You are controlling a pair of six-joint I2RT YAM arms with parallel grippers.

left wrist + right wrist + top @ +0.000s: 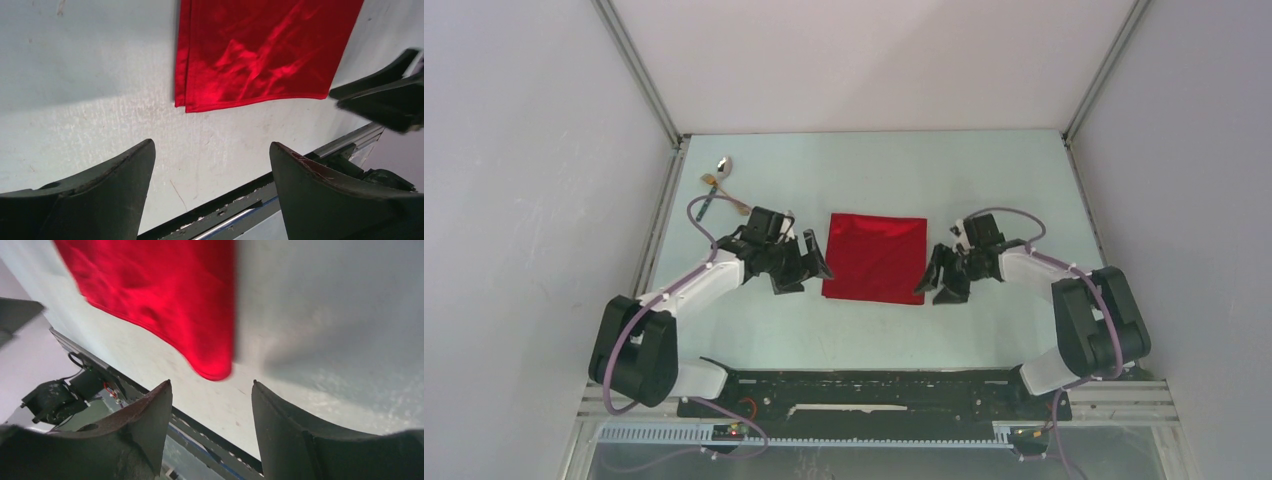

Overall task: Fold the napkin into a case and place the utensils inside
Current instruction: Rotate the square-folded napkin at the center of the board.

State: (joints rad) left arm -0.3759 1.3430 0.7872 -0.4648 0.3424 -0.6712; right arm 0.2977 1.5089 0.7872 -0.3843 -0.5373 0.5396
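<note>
Pale blue-green table (874, 170) fills the floor of a white-walled booth, and everything I work with sits on it. At the upper left of the overhead view the utensils (716, 185) lie in a loose cluster by the wall, well apart from the napkin (876, 258). I judge they are parked there to leave room for folding. I count two: a dark-handled silver spoon (723, 164) and a small gold fork (711, 180), both tiny in that view.

Next comes my left gripper (807, 272), just beside the napkin's left edge, jaws spread wide over bare table and holding nothing. At the centre lies the one napkin, flat and roughly square. My left wrist view shows two layers along its edge, so it is folded at least once but is not yet a narrow case. My right gripper (934, 290) sits at the cloth's lower right corner, jaws parted and empty, the corner just ahead of them. With my two grippers flanking opposite edges, I judge the next fold could be made from both sides.
</note>
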